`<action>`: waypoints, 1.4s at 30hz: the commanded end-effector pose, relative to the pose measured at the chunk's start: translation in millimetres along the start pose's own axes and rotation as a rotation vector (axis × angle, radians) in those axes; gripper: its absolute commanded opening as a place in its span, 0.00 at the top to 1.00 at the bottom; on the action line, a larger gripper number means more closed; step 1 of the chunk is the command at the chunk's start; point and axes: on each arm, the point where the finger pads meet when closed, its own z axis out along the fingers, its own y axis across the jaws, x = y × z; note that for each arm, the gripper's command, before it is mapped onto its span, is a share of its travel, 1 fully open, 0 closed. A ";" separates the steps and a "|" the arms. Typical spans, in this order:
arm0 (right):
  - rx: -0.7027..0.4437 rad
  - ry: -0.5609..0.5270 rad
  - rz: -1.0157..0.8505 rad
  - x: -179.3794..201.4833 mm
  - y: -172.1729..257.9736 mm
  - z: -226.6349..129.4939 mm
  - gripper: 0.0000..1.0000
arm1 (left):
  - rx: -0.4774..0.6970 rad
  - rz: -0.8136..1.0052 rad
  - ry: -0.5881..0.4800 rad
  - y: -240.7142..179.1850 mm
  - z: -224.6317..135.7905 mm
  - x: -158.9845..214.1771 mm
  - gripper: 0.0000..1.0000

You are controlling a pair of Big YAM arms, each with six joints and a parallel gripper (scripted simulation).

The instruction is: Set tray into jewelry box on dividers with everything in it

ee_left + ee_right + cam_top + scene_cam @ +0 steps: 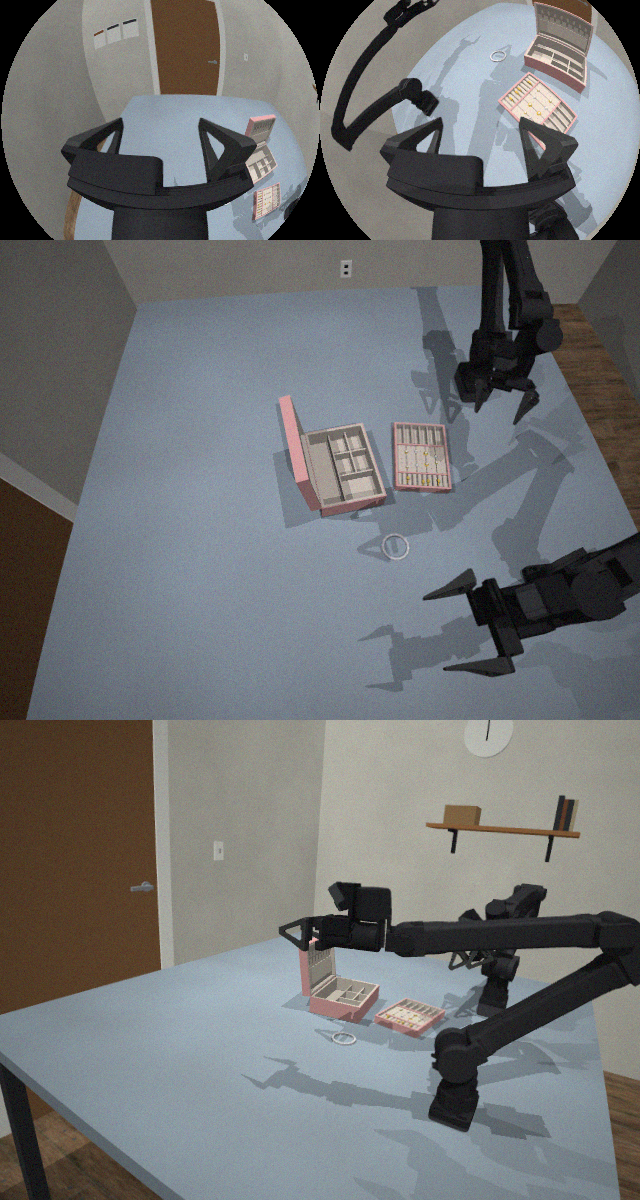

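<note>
The pink jewelry box stands with its lid raised and its divided inside exposed. The pink tray lies flat on the table beside the box, on the side away from the lid, with a gap between them. Small gold and silver pieces lie in it. My left gripper is open and empty above the table, well off from box and tray. My right gripper is open and empty, raised and off to the tray's side.
A white ring lies on the table near the box and tray. The raised lid stands at the box's far side from the tray. The arms come in from the tray's side.
</note>
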 end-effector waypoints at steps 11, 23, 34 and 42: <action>-0.006 -0.014 0.001 -7.4 4.6 -1.8 0.00 | 0.002 0.001 -0.023 0.1 -1.0 -10.8 0.00; 0.050 0.020 -0.083 5.3 -23.7 5.9 0.00 | 0.121 0.098 0.020 -33.6 7.1 -19.1 0.00; 0.139 0.103 -0.159 13.2 -80.1 24.0 0.00 | 0.614 0.241 0.127 -162.7 -15.3 -15.5 0.00; 0.215 0.169 -0.216 21.0 -131.9 38.4 0.00 | 1.064 0.343 0.153 -258.9 -83.8 -22.7 0.00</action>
